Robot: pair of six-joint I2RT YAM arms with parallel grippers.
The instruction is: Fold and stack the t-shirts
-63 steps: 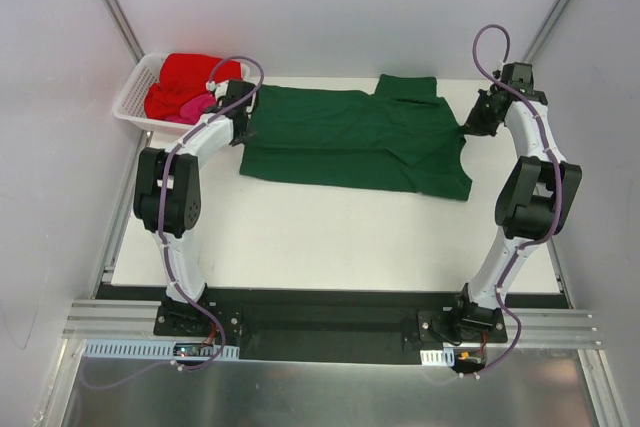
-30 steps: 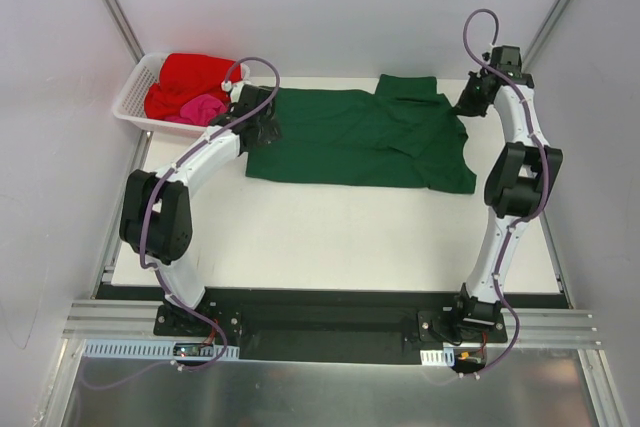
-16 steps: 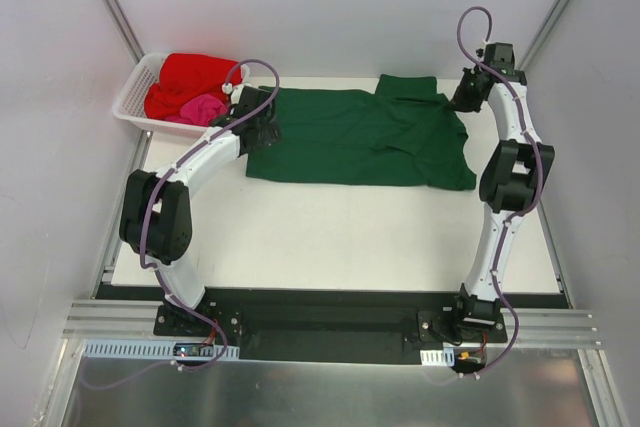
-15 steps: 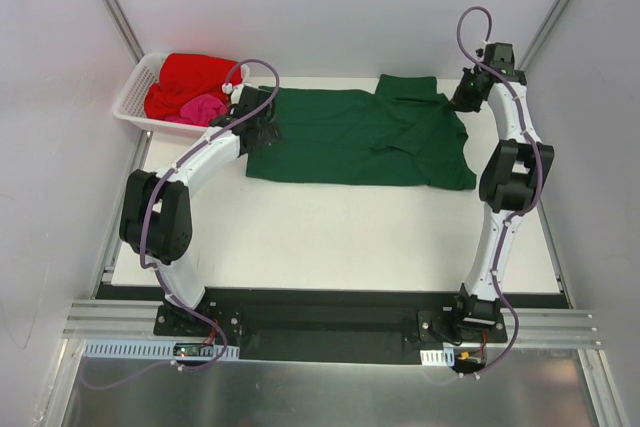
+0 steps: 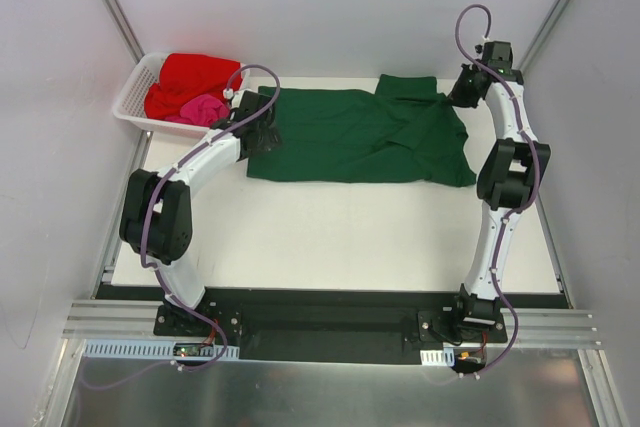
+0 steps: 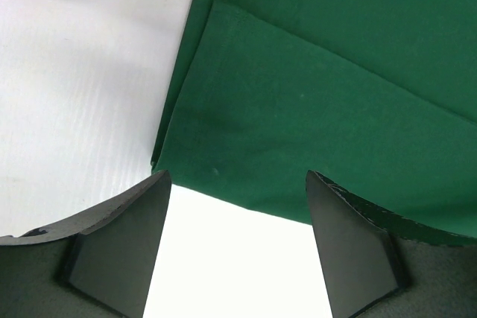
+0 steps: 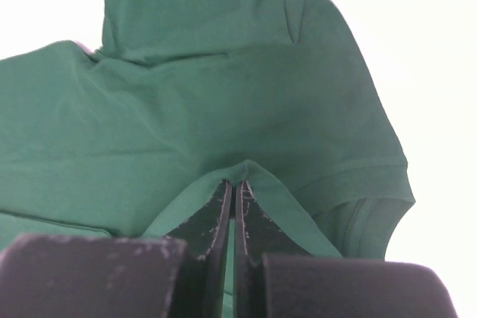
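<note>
Looking down from above, I see the white basket (image 5: pixel 128 99) at the far left holding the red t-shirt (image 5: pixel 195 75), with the pink t-shirt (image 5: pixel 205 107) bunched against its near side. The green t-shirt (image 5: pixel 350 137) lies spread on the tabletop (image 5: pixel 330 237), near the basket. My left fingers (image 6: pixel 123 236) stand wide apart over its left hem, nothing between them. My right fingers (image 7: pixel 215 221) are pressed together, pinching a raised fold of green cloth by the far right sleeve.

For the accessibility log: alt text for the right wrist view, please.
The right gripper, fingers shut, pinches a raised fold of the dark green t-shirt, which fills most of the frame over a white table.
</note>
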